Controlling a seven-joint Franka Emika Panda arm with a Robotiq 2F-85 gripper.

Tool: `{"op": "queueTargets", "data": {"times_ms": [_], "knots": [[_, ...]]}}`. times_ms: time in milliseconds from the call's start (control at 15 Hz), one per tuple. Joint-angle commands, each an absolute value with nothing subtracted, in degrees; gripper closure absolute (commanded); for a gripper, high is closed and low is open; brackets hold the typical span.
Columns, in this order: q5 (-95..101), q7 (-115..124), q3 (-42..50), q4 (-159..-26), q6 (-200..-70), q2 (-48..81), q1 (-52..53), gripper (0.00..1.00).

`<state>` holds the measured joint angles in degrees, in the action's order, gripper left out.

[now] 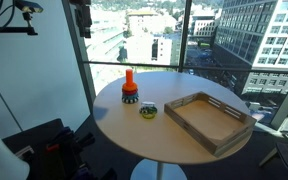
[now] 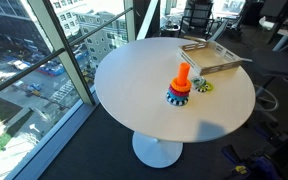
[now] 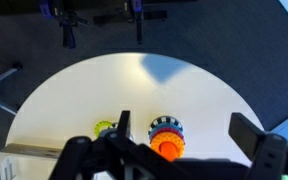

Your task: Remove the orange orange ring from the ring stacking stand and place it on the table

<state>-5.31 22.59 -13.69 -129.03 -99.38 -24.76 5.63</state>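
Note:
The ring stacking stand point(image 1: 130, 97) stands on the round beige table point(image 1: 184, 148) near its edge by the window. It has an upright orange peg, and the orange ring point(image 1: 130, 88) sits on it above darker rings. Stand point(image 2: 178, 98) and orange ring point(image 2: 180, 88) show in both exterior views. In the wrist view the orange ring point(image 3: 166, 147) is seen from above on the stand point(image 3: 166, 128). My gripper point(image 3: 184, 135) is open and empty, high above the stand, and hangs at the top of an exterior view point(image 1: 84, 30).
A yellow-green ring point(image 1: 147, 110) lies on the table beside the stand. A wooden tray point(image 1: 209, 120) sits further along the table and shows at the far side in an exterior view point(image 2: 214, 58). Glass window walls stand close behind the table.

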Motion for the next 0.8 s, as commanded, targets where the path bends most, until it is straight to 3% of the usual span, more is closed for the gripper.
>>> {"op": "queueTargets", "data": {"times_ms": [0,733], "knots": [[-3.2,19.9,-13.1,-128.5,-103.5,-22.0,5.6,0.0],[-0.5,15.0,-10.7,-132.2,-121.0,-13.1,5.9,0.0]]}}
